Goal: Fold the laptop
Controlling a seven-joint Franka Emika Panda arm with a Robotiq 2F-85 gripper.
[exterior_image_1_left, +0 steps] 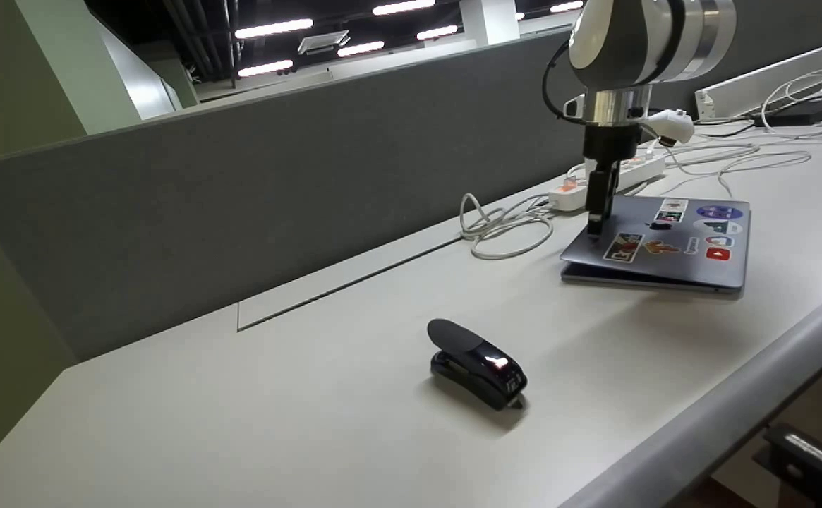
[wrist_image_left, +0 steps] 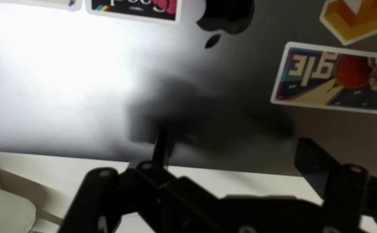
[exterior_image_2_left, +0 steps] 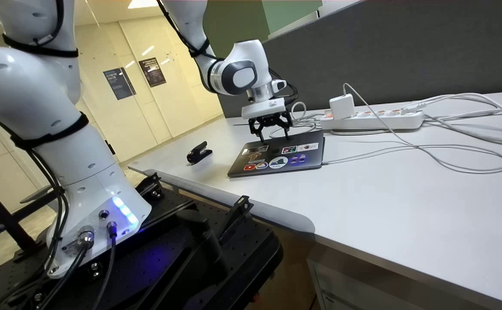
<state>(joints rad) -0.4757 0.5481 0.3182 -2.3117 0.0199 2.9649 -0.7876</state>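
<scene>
The silver-grey laptop (exterior_image_1_left: 672, 262) lies on the desk with its stickered lid almost down. A narrow dark gap shows between lid and base along the near edge in an exterior view. The laptop also shows in an exterior view (exterior_image_2_left: 276, 151), where it looks nearly flat, and its lid fills much of the wrist view (wrist_image_left: 78, 81). Keyboard and screen are hidden. My gripper (exterior_image_1_left: 595, 236) points down at the lid near its back edge. Its two fingers are spread apart with nothing between them (exterior_image_2_left: 275, 139). The fingertips are at or just above the lid; contact is unclear.
A black stapler-like object (exterior_image_1_left: 478, 363) stands on the desk away from the laptop. A white power strip (exterior_image_2_left: 371, 122) with a plugged charger (exterior_image_2_left: 341, 106) and loose white cables lies behind the laptop. A cable reaches the laptop's side. A grey partition (exterior_image_1_left: 312, 204) borders the desk.
</scene>
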